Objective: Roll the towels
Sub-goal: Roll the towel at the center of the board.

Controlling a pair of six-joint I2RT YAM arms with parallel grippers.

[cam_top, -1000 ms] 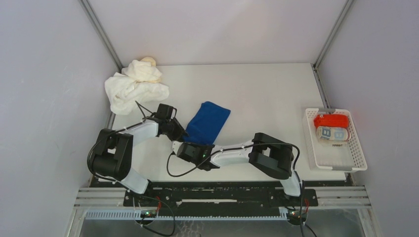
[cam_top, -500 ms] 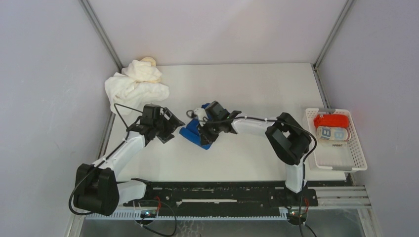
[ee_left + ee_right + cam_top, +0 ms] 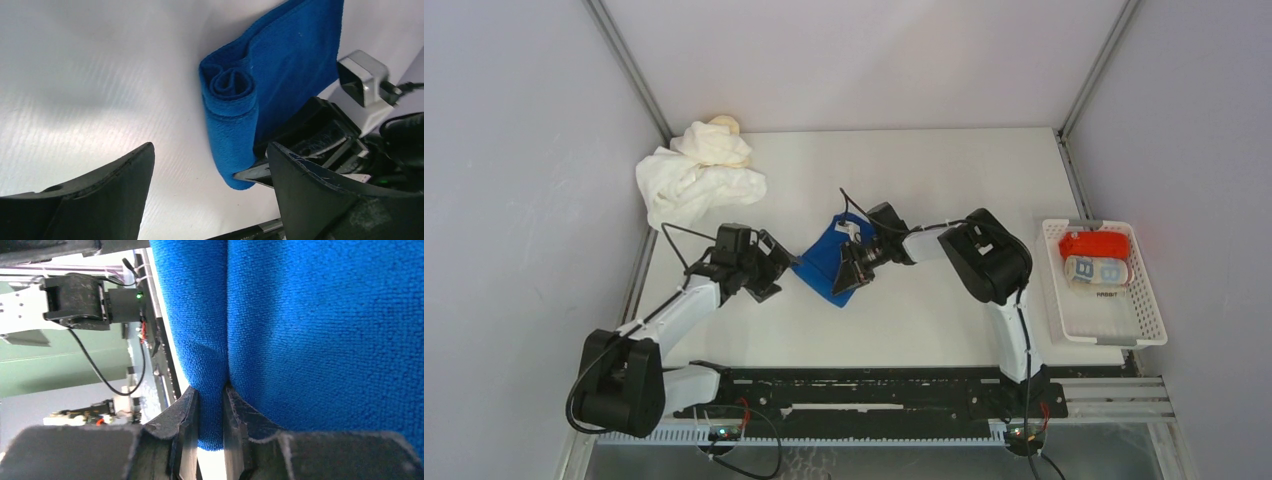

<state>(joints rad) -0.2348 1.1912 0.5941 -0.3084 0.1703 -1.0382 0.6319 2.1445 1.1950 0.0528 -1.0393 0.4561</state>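
Blue towel point(image 3: 826, 262) sits mid-bench, part rolled. The left wrist view shows a tight spiral at one end, with a flat flap trailing off the roll.

Change over the last second: the towel was a flat folded strip with both pincers at its near end. Since then your right arm has swung round to the towel's right side. The left pincer point(image 3: 776, 270) has let go and risen a little. It now stands wide open and empty, just beside the towel but apart from it. The right pincer point(image 3: 210, 395) is almost closed, nipping a fold of the blue cloth at its edge.

Reading: the roll is started, not finished, and only that one pinch holds it. The spiral may slacken if you tug the flap.

Further out: a white towel heap point(image 3: 696, 182) at the far left, a cream one point(image 3: 723, 124) behind it, both unrolled. The basket point(image 3: 1151, 305) at the right holds a red roll point(image 3: 1094, 243) and a patterned roll point(image 3: 1096, 270).
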